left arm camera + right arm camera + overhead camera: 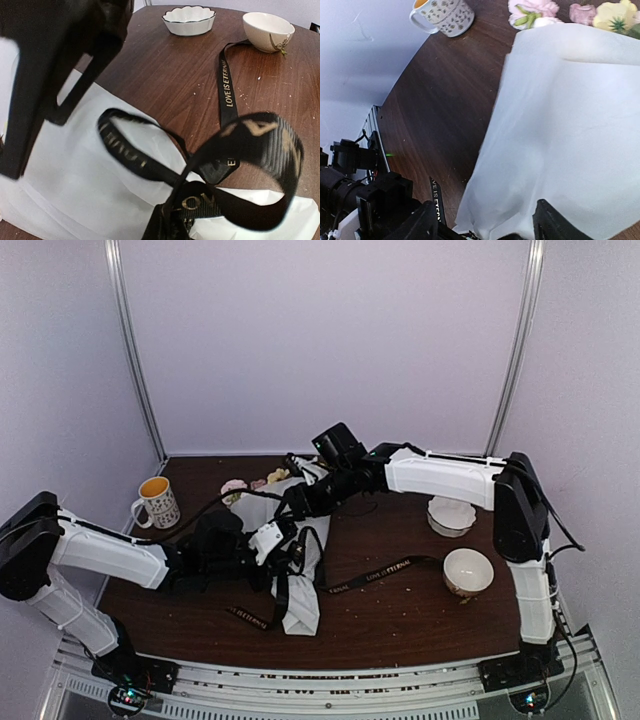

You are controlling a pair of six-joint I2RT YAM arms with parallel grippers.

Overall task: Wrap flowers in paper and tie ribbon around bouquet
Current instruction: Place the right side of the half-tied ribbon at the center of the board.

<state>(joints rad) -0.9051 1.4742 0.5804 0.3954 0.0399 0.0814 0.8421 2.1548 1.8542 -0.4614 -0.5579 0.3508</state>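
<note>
Bouquet [303,608] at centre of table [420,615], flowers [532,9] toward 11 o'clock. Ribbon [227,85] looped over it, tail trailing toward 3 o'clock. Left gripper [167,225] clamped on ribbon loop; right gripper [487,222] jaws apart, empty. Ribbon judged floppy, slick: pinch flat near crossing. Paper [570,125] thin, creases easily.

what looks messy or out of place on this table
Pale crumbs are scattered over the dark brown wooden table near the round white bowl, and one tail of the black gold-lettered ribbon trails loose towards it, away from the white paper bouquet.
</note>
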